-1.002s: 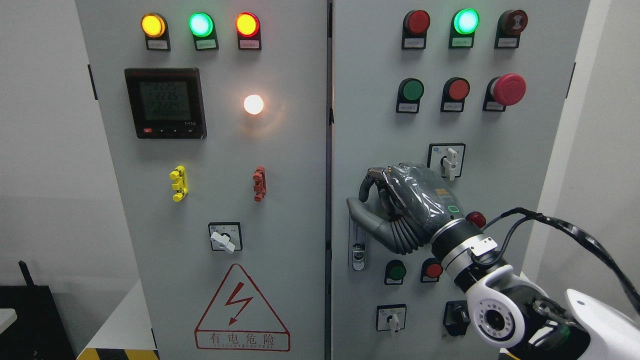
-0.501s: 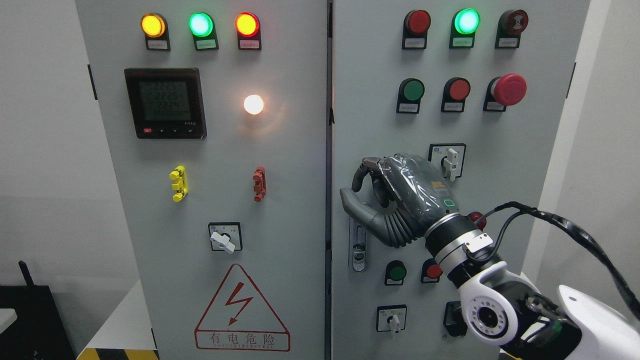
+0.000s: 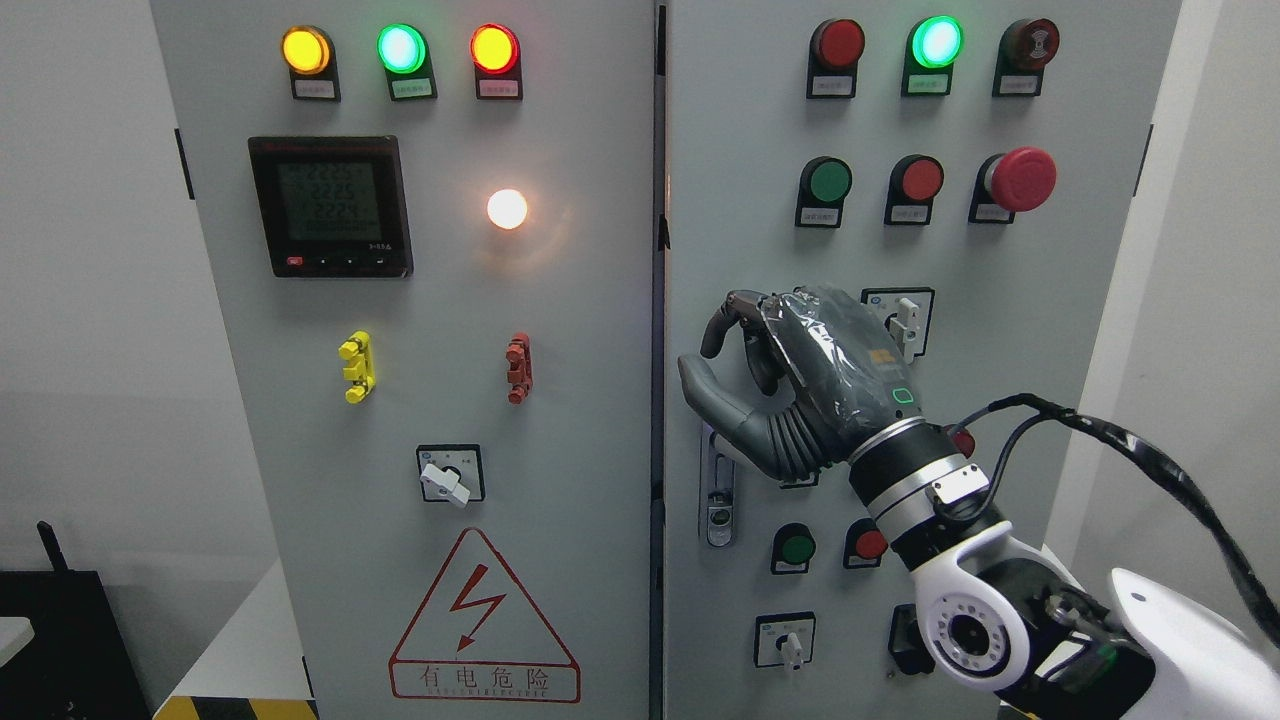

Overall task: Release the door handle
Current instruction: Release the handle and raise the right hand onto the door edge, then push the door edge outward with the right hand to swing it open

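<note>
The door handle (image 3: 717, 500) is a slim grey vertical lever with a key lock at its lower end, mounted at the left edge of the right cabinet door (image 3: 750, 230). My right hand (image 3: 705, 358), dark grey, hovers in front of the door just above the handle and hides its top end. Its fingers (image 3: 735, 305) curve loosely over the outstretched thumb, and bare door panel shows in the gap between them. Nothing is in the hand. My left arm does not show.
The right door carries lamps, push buttons, a red mushroom stop button (image 3: 1020, 178) and rotary switches (image 3: 905, 318) close around my hand. On the left door (image 3: 450, 300) are a meter, lamps, a switch and a warning triangle. A black cable (image 3: 1120, 440) loops off my forearm.
My right hand has risen and shifted slightly left, coming off the handle; more of the lever now shows below the palm.
</note>
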